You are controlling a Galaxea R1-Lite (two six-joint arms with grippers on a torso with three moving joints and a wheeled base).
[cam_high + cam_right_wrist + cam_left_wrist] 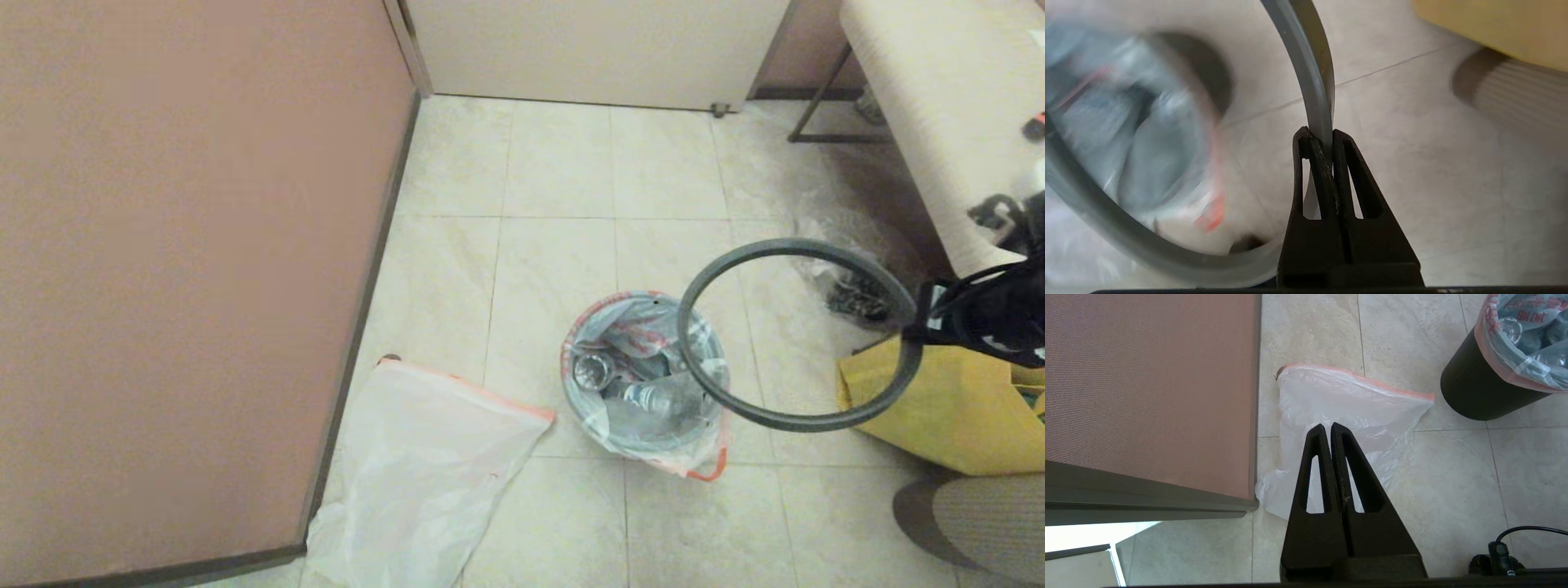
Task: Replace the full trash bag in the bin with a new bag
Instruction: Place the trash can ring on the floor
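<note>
right gripper [1323, 141] jaws clamped on the ring [796, 420], held up right of the bin [1474, 392], full trash bag [645, 359] exposed; left gripper [1327, 430] jaws closed, empty, above new bag [1347, 404].

The floor [563, 163] is laid with large pale cream stone-look tiles divided by thin grey grout lines, evenly lit with a soft sheen. Along the left side stands a tall dusty-pink fabric-textured partition panel [188, 245] with a dark grey-brown base trim [359, 327] that meets the floor. At the far end runs a plain beige wall panel [596, 49], with a small metal stop [719, 109] at its foot. To the far right a white wood-grain table [939, 106] stands on a thin dark metal frame [819, 106]. In the near right corner lies the rounded edge of a grey ribbed mat [980, 523].
</note>
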